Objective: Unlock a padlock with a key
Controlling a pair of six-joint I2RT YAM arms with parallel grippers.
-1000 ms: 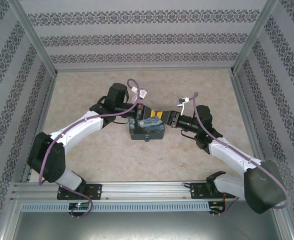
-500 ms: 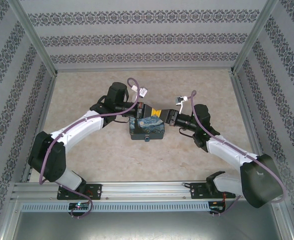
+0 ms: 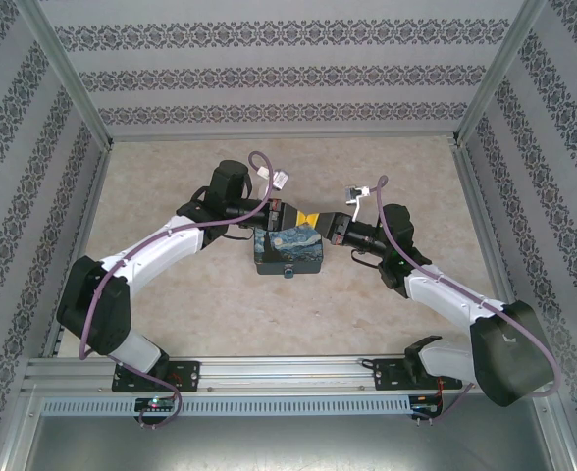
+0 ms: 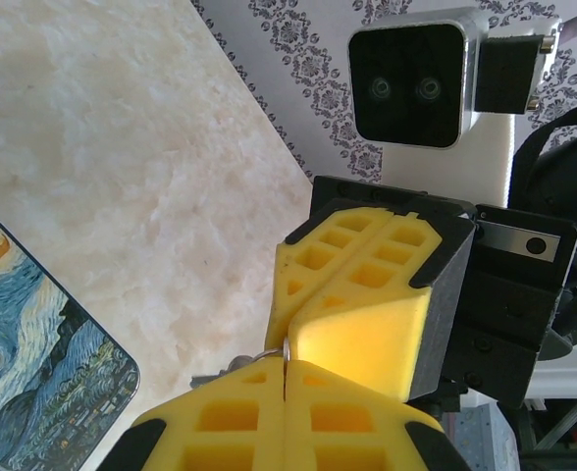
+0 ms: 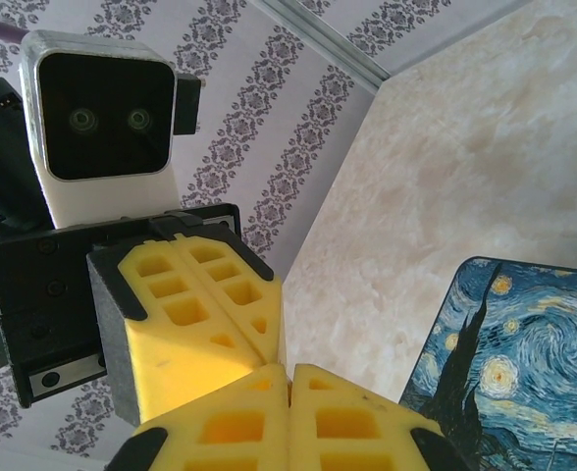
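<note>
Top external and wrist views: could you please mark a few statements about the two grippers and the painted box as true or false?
1. The yellow-padded left gripper and the yellow-padded right gripper meet tip to tip. True.
2. The left gripper's jaws stand wide apart. False: they are pressed shut.
3. A thin bit of silvery metal shows at the tip of the left gripper. True; it is too small to tell what it is.
4. The flat blue-and-yellow night-sky box stands on its edge. False: it lies flat on the beige marbled table, painted face up.
5. The right gripper is open. False: its jaws are shut as well.
</note>
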